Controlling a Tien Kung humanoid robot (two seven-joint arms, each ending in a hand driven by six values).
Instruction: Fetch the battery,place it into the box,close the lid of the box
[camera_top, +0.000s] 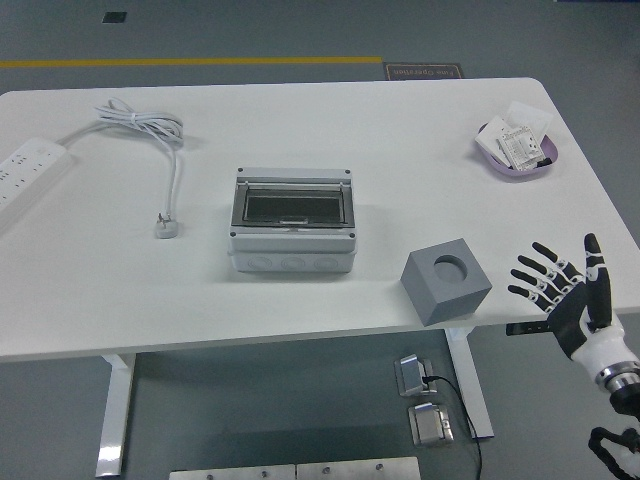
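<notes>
White table (330, 110), smooth matte top with rounded corners, on white legs.

Box (292, 220): one, grey moulded plastic, rectangular, near the table's centre. Its lid is a dark, see-through panel in a grey frame with a screw recess at each of four corners; the lid lies flat on the box. Three round knock-out marks show along its front wall.

Grey cube (446, 280): one, matte, sharp-edged, with a single round hole in its top face. It sits at the near edge, to the right of the box and well apart from it, turned at an angle to the table edge.

Purple dish (514, 160): one, shallow, oval, glossy, at the far right. It holds several small white packets with print (too small to read; whether these are the battery, I cannot tell). No loose battery can be made out on the table.

Power strip (28, 170): one, white plastic, at the left edge. Its white cable (150, 130) is coiled loosely and ends in a plug (167, 227) lying flat, left of the box.

Right hand (565, 295): black jointed fingers with white segments, all five spread wide, holding nothing, at the table's near right corner, right of the cube and not touching it.
</notes>
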